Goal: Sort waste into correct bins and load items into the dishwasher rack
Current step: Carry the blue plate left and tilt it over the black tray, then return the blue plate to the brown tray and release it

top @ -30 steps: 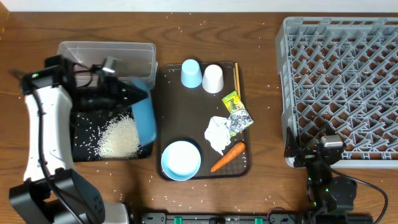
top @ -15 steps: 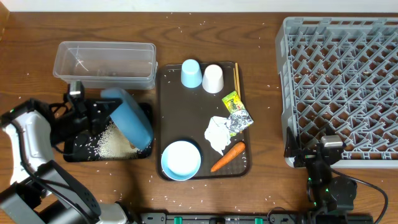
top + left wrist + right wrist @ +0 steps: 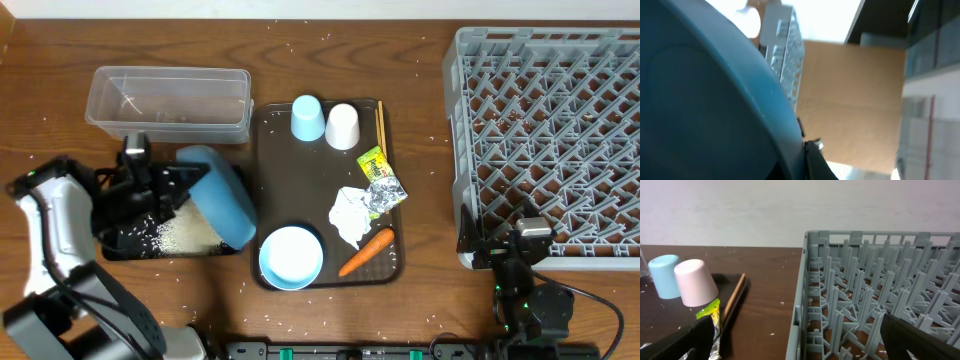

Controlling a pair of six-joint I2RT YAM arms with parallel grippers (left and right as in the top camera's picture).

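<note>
The left gripper point(image 3: 188, 182) is pinching the plate point(image 3: 225, 200) by its rim, jaws pressed tight on it, and is holding it tilted steeply over the black tray point(image 3: 125, 243), where rice point(image 3: 190, 230) is lying in a heap. The right gripper point(image 3: 502, 240) is resting at the rack's point(image 3: 550, 120) near edge, jaws spread wide (nothing between them). The bowl point(image 3: 291, 257), cups point(image 3: 307, 118), chopsticks point(image 3: 380, 125), tissue point(image 3: 349, 215), wrappers point(image 3: 380, 180) and carrot point(image 3: 366, 251) are sitting on the brown tray point(image 3: 290, 180).
</note>
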